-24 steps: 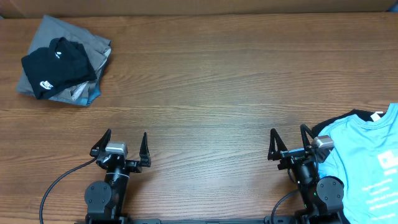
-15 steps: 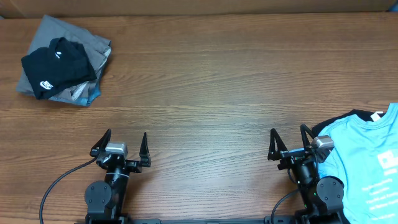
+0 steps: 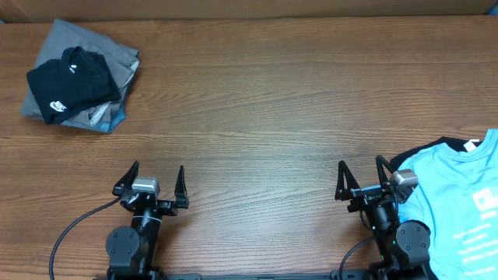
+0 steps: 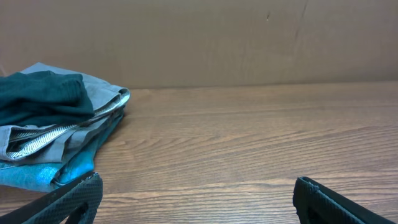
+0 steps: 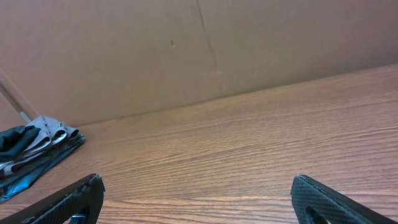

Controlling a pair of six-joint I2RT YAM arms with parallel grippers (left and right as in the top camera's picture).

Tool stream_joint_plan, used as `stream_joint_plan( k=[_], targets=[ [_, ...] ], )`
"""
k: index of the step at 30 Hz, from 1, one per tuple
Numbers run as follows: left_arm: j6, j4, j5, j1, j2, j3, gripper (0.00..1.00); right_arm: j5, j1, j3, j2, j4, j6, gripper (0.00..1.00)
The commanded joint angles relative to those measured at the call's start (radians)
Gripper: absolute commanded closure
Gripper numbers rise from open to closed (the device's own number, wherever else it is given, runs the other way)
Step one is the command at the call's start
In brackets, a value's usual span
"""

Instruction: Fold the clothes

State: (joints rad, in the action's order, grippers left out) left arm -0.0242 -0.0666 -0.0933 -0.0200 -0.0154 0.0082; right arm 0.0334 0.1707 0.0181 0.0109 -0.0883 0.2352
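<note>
A large light blue T-shirt [image 3: 459, 210] with pale printed text lies crumpled at the table's near right edge, over a black shirt [image 3: 432, 148] that peeks out behind it. My right gripper [image 3: 362, 173] is open and empty just left of it. My left gripper [image 3: 153, 177] is open and empty near the front left. A stack of folded clothes [image 3: 78, 78], a black shirt on grey and blue ones, sits at the far left; it also shows in the left wrist view [image 4: 56, 124] and the right wrist view [image 5: 31, 152].
The wooden table [image 3: 264, 109] stretches between the stack and the blue shirt. A brown cardboard wall [image 4: 205, 43] stands along the far edge. A black cable [image 3: 74, 229] runs from the left arm's base.
</note>
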Motion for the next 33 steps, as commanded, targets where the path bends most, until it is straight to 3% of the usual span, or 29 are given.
stream_joint_plan(
  k=[1, 33],
  targets=[
    [-0.009, -0.002, -0.003, -0.006, 0.011, -0.003, 0.0, -0.01, -0.005, -0.01, -0.008, 0.008, 0.0, 0.0],
    [0.002, -0.003, 0.013, -0.006, 0.011, -0.003, 0.0, -0.009, -0.005, -0.01, -0.008, 0.008, 0.0, 0.0]
  ],
)
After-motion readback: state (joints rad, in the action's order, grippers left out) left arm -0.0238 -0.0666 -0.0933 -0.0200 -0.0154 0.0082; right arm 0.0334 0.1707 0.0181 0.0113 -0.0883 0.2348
